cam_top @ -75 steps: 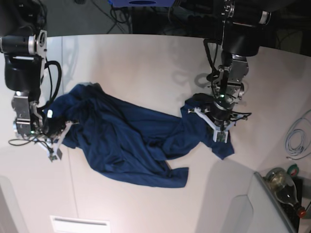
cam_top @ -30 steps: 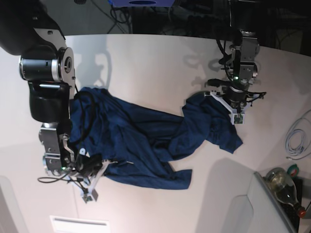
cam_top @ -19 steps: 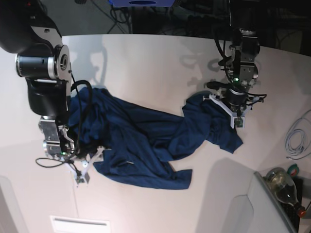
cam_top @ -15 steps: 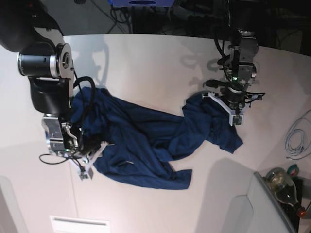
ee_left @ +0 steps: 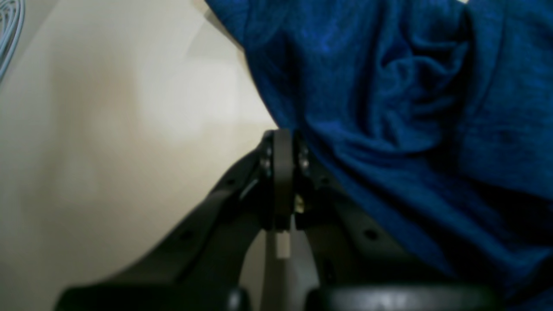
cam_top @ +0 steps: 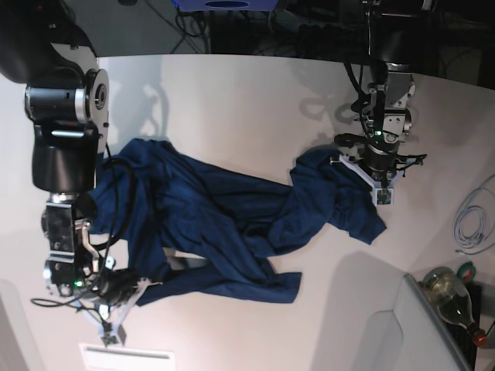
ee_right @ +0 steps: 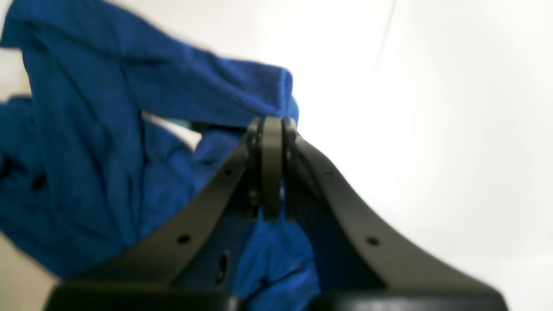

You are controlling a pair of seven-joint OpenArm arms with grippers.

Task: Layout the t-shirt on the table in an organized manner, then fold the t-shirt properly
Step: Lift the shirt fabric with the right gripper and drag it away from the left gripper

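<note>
Both ends pinched for spreading: right gripper (ee_right: 272, 125) clamped on a hem fold of the t-shirt (cam_top: 232, 224) near the table's (cam_top: 232, 100) front edge. Left gripper (ee_left: 283, 138) closed at the opposite cloth edge, hold unclear; garment bunched mid-table.

A robotics lab or test bench: a large white table (cam_top: 232, 100) with 2 black robot arms mounted over it, dark cables (cam_top: 186, 23) tangled on the floor behind its far edge, a coiled pale cable (cam_top: 472, 220) at one side, and grey panels (cam_top: 371, 325) at its near corners.
</note>
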